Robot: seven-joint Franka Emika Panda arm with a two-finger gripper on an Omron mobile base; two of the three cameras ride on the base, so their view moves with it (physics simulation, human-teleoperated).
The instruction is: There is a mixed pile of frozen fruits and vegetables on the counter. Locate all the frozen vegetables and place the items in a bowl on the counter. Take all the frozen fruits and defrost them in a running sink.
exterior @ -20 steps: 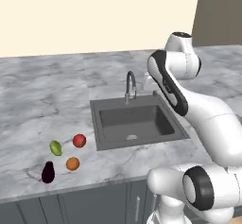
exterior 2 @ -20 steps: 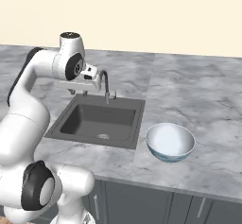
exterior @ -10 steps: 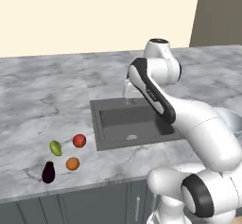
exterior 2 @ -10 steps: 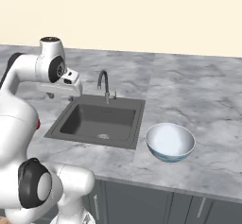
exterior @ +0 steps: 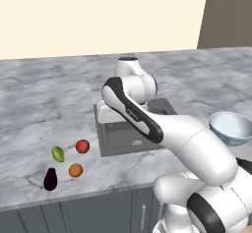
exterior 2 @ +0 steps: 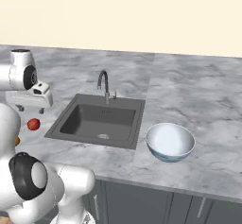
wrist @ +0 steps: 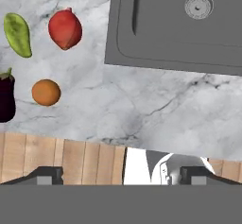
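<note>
gripper: we see our gripper (wrist: 121, 175) high above the counter (exterior: 44, 99), over the strip between the produce pile and the sink (exterior 2: 97, 120), pointing straight down; in the right base view the hand sits at the left edge (exterior 2: 29, 100).
jaws: fingers (wrist: 46, 175) wide apart, nothing between them.
pile vs jaws: all four items lie on the marble left of the sink, well below the hand and off to the left of the jaw line; none touched.
red ball: (wrist: 65, 29) closest to the sink of the four, far side of the pile (exterior: 82, 146).
yellow-green oval: (wrist: 17, 34) just left of the red ball (exterior: 58, 153).
orange ball: (wrist: 46, 92) near side, close to the counter front edge (exterior: 75, 170).
eggplant: (wrist: 6, 98) leftmost and nearest the edge, dark purple, lying flat (exterior: 50, 179).
spacing: items sit near each other, none touching as far as we can tell.
sink: dark basin, round drain (wrist: 198, 4) visible, curved tap (exterior 2: 103, 85) at the far rim; whether water is running we cannot tell.
bowl: pale blue-white bowl (exterior 2: 170, 142) on the counter just right of the sink, near the front edge.
obstructions: our own arm (exterior: 147, 124) crosses over the sink in the left base view and hides most of the basin; bare marble between the hand and the pile.
</note>
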